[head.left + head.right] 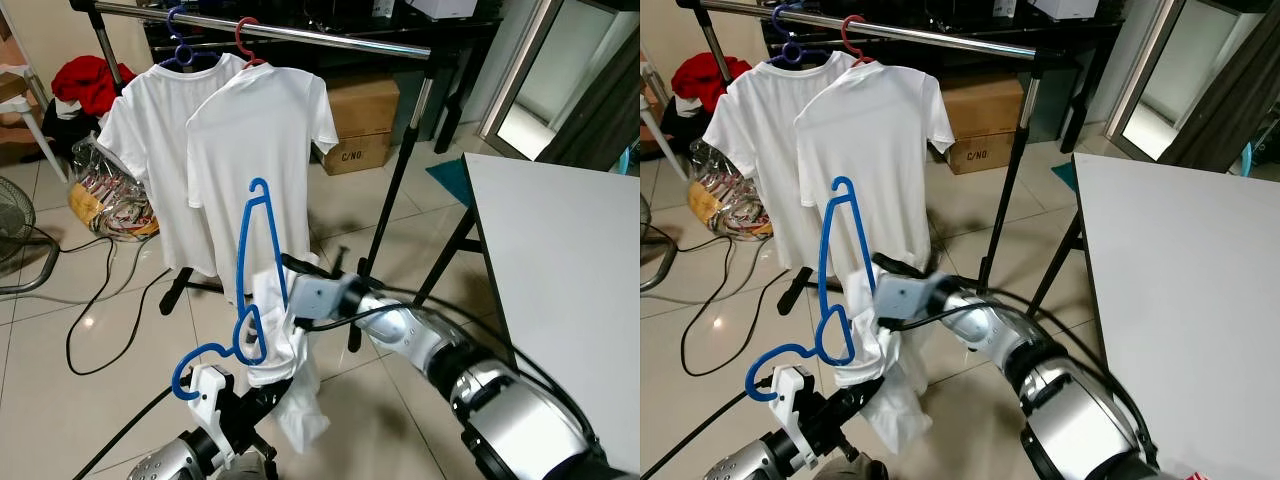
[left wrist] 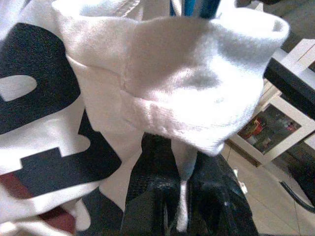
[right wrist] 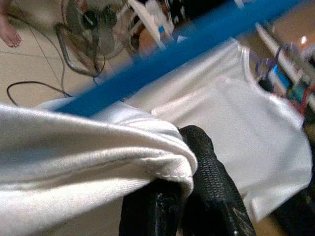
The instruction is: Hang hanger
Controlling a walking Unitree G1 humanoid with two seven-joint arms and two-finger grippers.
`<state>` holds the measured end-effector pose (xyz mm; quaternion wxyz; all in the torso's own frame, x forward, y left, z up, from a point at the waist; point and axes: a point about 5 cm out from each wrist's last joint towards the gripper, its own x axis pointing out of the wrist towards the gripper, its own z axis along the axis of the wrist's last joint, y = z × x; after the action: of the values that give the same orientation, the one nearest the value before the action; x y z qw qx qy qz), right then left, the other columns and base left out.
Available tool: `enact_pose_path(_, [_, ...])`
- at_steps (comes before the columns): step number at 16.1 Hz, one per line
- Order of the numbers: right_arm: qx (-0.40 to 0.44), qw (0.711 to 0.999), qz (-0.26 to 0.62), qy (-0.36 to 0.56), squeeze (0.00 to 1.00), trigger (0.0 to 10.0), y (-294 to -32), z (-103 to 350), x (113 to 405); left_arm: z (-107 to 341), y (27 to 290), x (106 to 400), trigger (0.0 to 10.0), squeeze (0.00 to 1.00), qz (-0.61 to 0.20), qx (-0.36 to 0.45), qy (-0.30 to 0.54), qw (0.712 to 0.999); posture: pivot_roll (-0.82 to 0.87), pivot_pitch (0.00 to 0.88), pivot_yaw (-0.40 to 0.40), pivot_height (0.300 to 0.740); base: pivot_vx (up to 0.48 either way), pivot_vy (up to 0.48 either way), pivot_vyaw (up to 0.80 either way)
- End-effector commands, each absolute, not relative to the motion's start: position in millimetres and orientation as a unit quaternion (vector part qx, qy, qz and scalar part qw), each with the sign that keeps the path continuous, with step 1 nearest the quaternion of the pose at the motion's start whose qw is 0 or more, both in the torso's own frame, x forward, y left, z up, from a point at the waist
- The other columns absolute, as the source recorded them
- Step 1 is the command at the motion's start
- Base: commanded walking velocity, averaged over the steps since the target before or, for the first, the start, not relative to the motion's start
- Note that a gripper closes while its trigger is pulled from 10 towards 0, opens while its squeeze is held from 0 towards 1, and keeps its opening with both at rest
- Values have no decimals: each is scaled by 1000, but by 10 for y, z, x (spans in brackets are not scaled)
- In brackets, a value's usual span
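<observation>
Blue hanger (image 1: 250, 270): plastic, tilted, held low in front of the clothes rail (image 1: 265, 30), well below its bar. A bunched white garment (image 1: 285, 375) hangs from the hanger's lower part and drapes toward the floor.

Left hand (image 2: 179, 196): below the hanger, fingers closed on the garment's cloth; dark printed lettering shows on the fabric.

Right hand (image 3: 184, 196): reaching in from the right of the hanger, fingers pinched on a fold of the same garment, the blue bar just beyond.

Clothes rail: chrome bar on black legs, behind the hanger. Two white T-shirts (image 1: 255, 170) hang there already, one on a purple hanger (image 1: 181, 45), one on a red hanger (image 1: 246, 38); they stand between the blue hanger and the bar.

Beyond the rail: cardboard box (image 1: 360, 120). Left of the rail: red cloth (image 1: 90, 82), bag of hangers (image 1: 105, 195), floor fan (image 1: 18, 235), black cable (image 1: 95, 300) on the tiles.

Right of the rail: white worktop (image 1: 565, 270).
</observation>
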<state>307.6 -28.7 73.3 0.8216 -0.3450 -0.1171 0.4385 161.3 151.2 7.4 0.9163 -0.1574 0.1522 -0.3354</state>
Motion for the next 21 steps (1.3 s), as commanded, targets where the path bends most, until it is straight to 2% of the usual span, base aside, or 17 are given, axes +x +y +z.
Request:
enact_pose_path(1, [-306, 850, 419, -88, 0, 10000, -361, 720, 3115, 67, 1495, 1597, 10000, 0, -337, -153, 151, 916, 138, 0, -34, 740, 0, 0, 0])
enact_pose_path(5, [-244, 874, 414, -67, 0, 10000, -364, 724, 3116, 52, 1470, 1616, 10000, 0, -339, -151, 152, 916, 132, 0, -36, 740, 0, 0, 0])
enact_pose_path(9, [-254, 862, 436, -56, 0, 10000, -403, 610, 3016, 52, 1466, 1643, 10000, 0, -339, -149, 148, 917, 132, 0, -41, 740, 0, 0, 0])
enact_pose_path(14, [-232, 870, 435, -28, 0, 10000, -472, 531, 2986, 28, 1469, 1617, 10000, 0, -349, -127, 154, 916, 132, 0, -42, 740, 0, 0, 0])
enact_pose_path(16, [-217, 872, 439, -15, 0, 10000, -480, 489, 2956, 54, 1454, 1634, 10000, 0, -367, -92, 152, 913, 133, 0, -44, 740, 0, 0, 0])
enact_pose_path(17, [-210, 874, 439, -8, 114, 10000, -483, 468, 2944, 56, 1441, 1636, 10000, 0, -383, -64, 155, 908, 134, 0, -44, 740, 0, 0, 0])
enact_pose_path(18, [-203, 876, 438, -2, 510, 10000, -483, 454, 2938, 54, 1432, 1637, 10000, 0, -395, -45, 157, 904, 134, 0, -43, 740, 0, 0, 0])
enact_pose_path(19, [-199, 878, 436, 0, 643, 10000, -483, 453, 2941, 56, 1432, 1640, 10000, 0, -395, -45, 156, 904, 135, 0, -42, 740, 0, 0, 0])
enact_pose_path(20, [-191, 881, 432, 5, 898, 10000, -483, 453, 2948, 61, 1433, 1648, 10000, 0, -395, -46, 154, 905, 134, 0, -41, 740, 0, 0, 0])
enact_pose_path(21, [-187, 883, 430, 7, 914, 10000, -481, 455, 2956, 65, 1434, 1655, 10000, 0, -394, -47, 152, 905, 134, 0, -40, 740, 0, 0, 0])
